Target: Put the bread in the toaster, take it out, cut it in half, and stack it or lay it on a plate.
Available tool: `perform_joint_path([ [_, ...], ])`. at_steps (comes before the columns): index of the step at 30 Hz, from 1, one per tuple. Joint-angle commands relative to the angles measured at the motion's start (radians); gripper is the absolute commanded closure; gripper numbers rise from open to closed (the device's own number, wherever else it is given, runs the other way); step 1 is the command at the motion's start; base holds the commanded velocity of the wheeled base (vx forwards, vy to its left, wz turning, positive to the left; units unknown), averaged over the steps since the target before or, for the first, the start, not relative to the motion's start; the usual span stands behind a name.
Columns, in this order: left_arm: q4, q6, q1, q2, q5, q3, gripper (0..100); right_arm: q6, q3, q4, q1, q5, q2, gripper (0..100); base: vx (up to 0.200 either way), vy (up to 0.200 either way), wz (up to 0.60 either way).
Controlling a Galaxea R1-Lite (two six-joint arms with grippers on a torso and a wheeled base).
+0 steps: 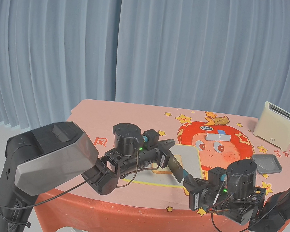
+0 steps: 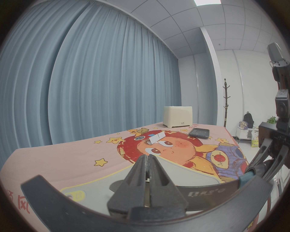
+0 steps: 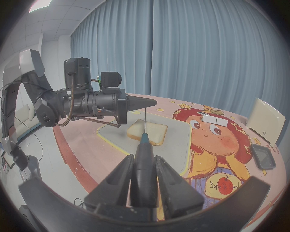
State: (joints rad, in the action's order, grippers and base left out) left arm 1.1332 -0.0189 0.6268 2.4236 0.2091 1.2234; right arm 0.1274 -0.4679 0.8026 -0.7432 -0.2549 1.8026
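A slice of pale bread (image 3: 148, 131) lies flat on the grey cutting board (image 3: 178, 139); in the head view the bread (image 1: 179, 158) is partly hidden by the arm and the blade. My right gripper (image 3: 144, 157) is shut on the dark handle of a knife (image 1: 176, 167), and the blade stands edge-down over the middle of the slice. My left gripper (image 1: 173, 142) is shut with nothing in it and hovers just above the bread's far side (image 3: 152, 102). In the left wrist view the blade (image 2: 205, 193) crosses right in front of my shut left fingers (image 2: 142, 178).
A cream toaster (image 1: 277, 125) stands at the table's far right corner. A dark grey square plate (image 1: 266, 163) lies in front of it. A small white paper strip (image 1: 217, 136) sits on the printed pink tablecloth behind the board.
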Motion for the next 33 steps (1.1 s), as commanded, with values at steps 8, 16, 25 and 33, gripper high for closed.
perform_joint_path([
  [8, -0.016, -0.006, 0.001, 0.003, 0.001, -0.01, 100, 0.0, -0.002, 0.001, 0.002, 0.0, 0.0, 100, 0.0, 0.0, 0.0],
  [16, -0.023, -0.006, 0.001, 0.005, 0.001, -0.01, 100, 0.0, -0.005, 0.004, 0.005, 0.002, -0.003, 100, 0.0, 0.0, 0.0],
  [25, -0.024, -0.007, 0.001, 0.026, 0.001, -0.005, 100, 0.001, -0.011, 0.009, 0.008, 0.002, -0.005, 100, 0.0, 0.0, 0.0],
  [33, -0.024, -0.009, 0.001, 0.034, 0.001, -0.002, 100, 0.017, -0.023, 0.012, 0.008, 0.002, -0.006, 100, 0.0, 0.0, 0.0],
])
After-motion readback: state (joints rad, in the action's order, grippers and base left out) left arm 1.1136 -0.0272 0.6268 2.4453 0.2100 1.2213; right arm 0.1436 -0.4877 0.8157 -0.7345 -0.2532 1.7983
